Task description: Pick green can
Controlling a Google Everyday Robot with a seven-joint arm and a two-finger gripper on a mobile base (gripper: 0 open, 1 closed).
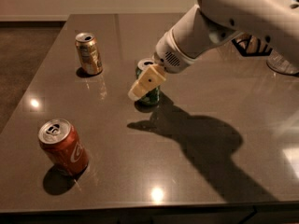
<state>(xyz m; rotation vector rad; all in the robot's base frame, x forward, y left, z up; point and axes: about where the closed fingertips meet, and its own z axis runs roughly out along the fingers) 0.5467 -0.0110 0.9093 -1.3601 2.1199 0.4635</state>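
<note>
Gripper [143,87] sits at the green can [153,96] mid-table, covering its near side; whether it grips, cannot tell; lift remains.

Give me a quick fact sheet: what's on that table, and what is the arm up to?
table: dark and glossy
green can: upright mid-table, partly hidden behind the gripper
gripper: lowered right at the green can, in front of its near-left side
gold can: upright, far left, apart from the arm
red can: standing near left, untouched
status: green can on the table, not yet lifted
</note>
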